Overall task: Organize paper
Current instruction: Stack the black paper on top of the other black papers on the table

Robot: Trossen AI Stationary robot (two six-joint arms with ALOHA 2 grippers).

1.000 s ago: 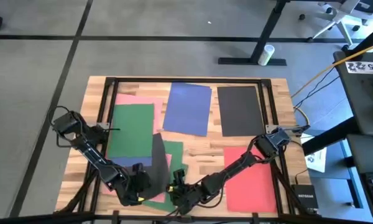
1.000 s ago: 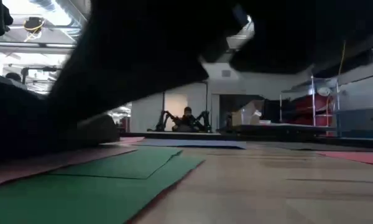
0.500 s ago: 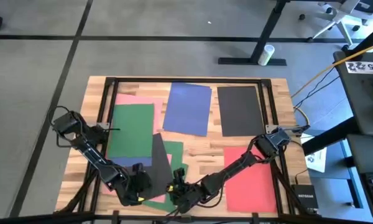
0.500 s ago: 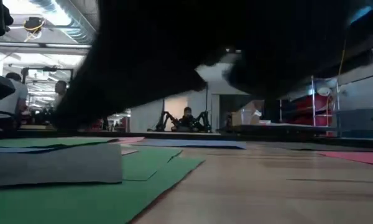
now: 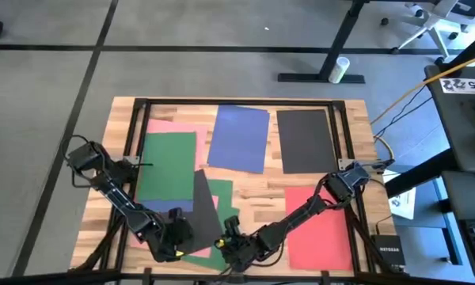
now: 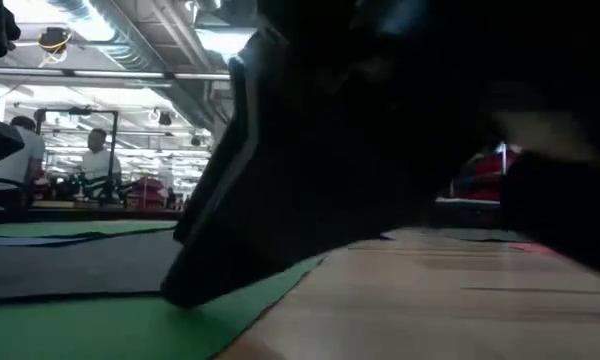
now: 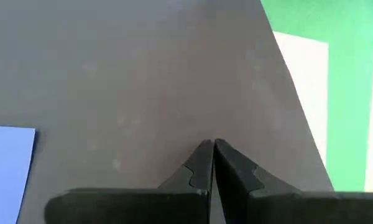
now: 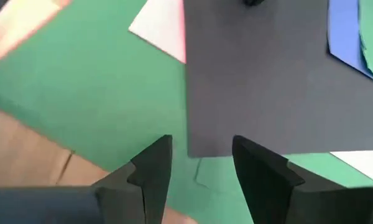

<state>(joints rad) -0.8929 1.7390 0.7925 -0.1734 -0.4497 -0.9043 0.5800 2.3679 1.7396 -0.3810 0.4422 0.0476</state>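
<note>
A black paper sheet lies slanted over a green sheet near the table's front edge. It fills the left wrist view. My left gripper is shut, fingertips over that black sheet, beside a small blue sheet. My right gripper is open, and its fingers stand at the black sheet's near edge without touching it. More paper lies flat: green on pink, blue, black, red. My left gripper points its shut fingertips down at the flat face of the black sheet, away from its edges. I cannot tell whether the tips touch the paper. The sheet lies on the green and pink sheets under it.
Bare wood shows between the near green sheet and the red one. A black frame runs round the table top. A white printed sheet and a small black box lie off the right edge.
The black sheet near the front stood steeply tipped a second ago. It has now fallen flatter over the green sheet, looking wider from above, with its far corner in place. My right gripper has shifted slightly toward the table's right and near edge.
</note>
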